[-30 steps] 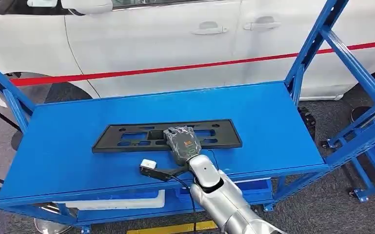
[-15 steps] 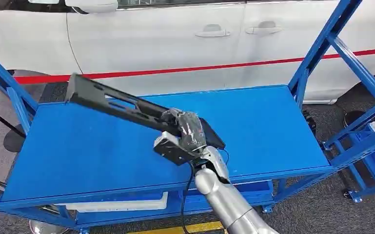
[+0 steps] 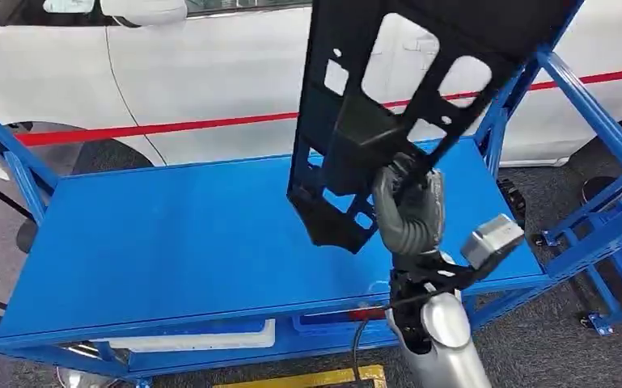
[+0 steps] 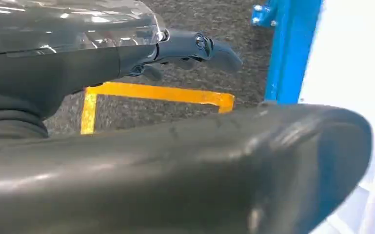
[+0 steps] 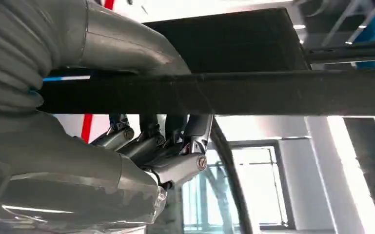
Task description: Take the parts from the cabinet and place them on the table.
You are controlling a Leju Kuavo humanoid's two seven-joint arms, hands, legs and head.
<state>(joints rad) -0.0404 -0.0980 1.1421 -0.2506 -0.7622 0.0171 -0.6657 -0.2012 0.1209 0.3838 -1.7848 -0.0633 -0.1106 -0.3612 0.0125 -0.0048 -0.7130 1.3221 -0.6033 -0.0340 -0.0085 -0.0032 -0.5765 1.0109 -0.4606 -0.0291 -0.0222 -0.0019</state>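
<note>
Right hand lifts black slotted panel above blue rack shelf.
Fingers clamp the panel's lower part; its long axis rises steeply up and away. Left hand's state: open and empty.

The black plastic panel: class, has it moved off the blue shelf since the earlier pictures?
Yes. The black plastic panel is lifted off the blue shelf, held upright by the right hand.
</note>
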